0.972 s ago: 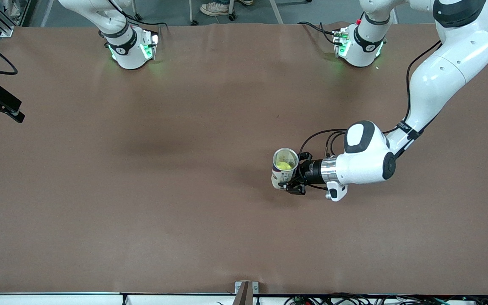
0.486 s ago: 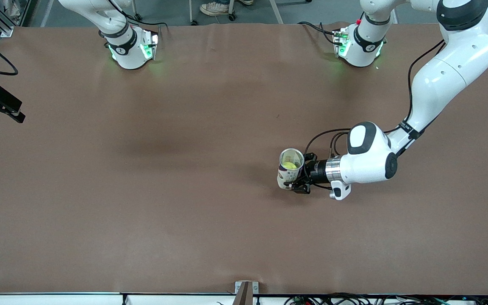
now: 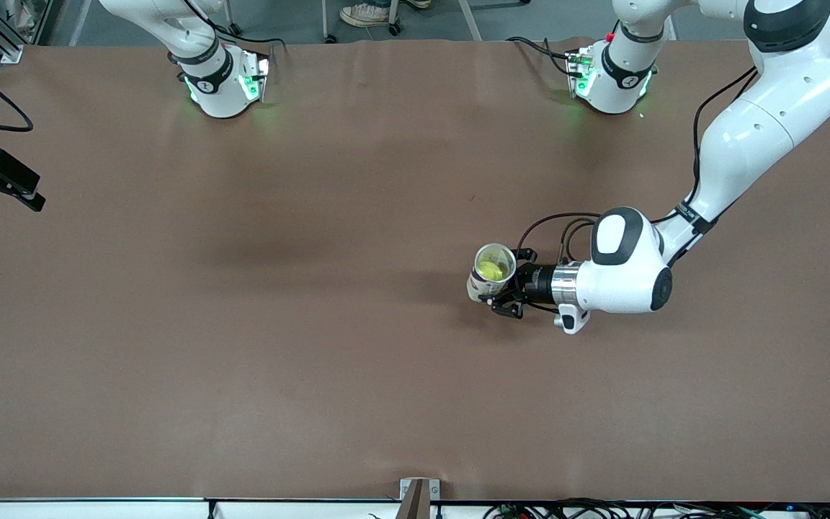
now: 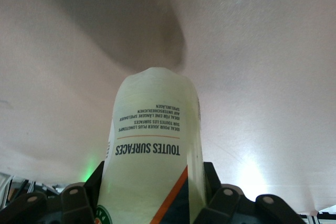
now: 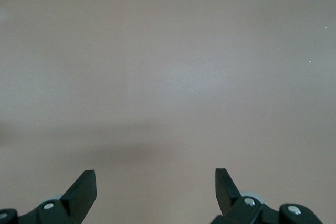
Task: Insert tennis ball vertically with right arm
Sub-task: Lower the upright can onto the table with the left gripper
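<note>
Since the earlier frame, the left arm has tipped the can [image 3: 493, 271] more upright. The right gripper [image 5: 155, 184] waits released over the bare desk [image 3: 242, 324]. The tennis ball [image 3: 491, 269] sits inside the can, grasped by the left gripper [image 3: 505, 287].

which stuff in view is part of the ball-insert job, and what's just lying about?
Job:
- tennis ball, already in the can
- ball can, upright, open end up, clamped by the left gripper
- right gripper, open over bare table, holding nothing

Lying about:
- nothing on the table
</note>
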### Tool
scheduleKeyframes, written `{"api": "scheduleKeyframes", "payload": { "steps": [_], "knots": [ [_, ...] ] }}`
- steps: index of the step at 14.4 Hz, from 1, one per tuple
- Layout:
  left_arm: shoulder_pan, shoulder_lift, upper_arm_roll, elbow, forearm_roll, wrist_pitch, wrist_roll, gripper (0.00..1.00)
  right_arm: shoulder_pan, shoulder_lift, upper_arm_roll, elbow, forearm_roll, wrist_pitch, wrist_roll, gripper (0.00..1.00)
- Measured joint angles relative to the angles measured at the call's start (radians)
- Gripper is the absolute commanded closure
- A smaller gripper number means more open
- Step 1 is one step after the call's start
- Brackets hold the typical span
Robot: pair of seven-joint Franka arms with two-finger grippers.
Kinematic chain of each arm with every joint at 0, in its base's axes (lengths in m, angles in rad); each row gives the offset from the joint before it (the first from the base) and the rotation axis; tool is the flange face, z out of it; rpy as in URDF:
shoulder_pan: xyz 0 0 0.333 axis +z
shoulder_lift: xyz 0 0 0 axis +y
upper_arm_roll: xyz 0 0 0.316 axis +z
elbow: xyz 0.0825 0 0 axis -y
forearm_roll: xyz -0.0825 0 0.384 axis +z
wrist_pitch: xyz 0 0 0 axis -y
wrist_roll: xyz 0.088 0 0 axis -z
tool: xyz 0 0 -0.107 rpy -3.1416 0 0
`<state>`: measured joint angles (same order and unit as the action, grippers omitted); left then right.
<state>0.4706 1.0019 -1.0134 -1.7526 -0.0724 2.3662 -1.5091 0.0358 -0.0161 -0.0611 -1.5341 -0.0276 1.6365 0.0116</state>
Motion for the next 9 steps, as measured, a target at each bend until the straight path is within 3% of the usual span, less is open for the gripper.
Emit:
{"api": "scheduleKeyframes", "payload": {
  "steps": [6,9],
  "knots": [
    [-0.037,0.0,0.005,-0.004,-0.039,-0.005,0.0,0.25,0.0,0.0,0.0,-0.001,0.0,0.0,0.0,0.0],
    [-0.087,0.001,0.052,-0.004,-0.039,0.026,0.0,0.25,0.0,0.001,0.0,-0.002,0.0,0.0,0.0,0.0]
  ]
}}
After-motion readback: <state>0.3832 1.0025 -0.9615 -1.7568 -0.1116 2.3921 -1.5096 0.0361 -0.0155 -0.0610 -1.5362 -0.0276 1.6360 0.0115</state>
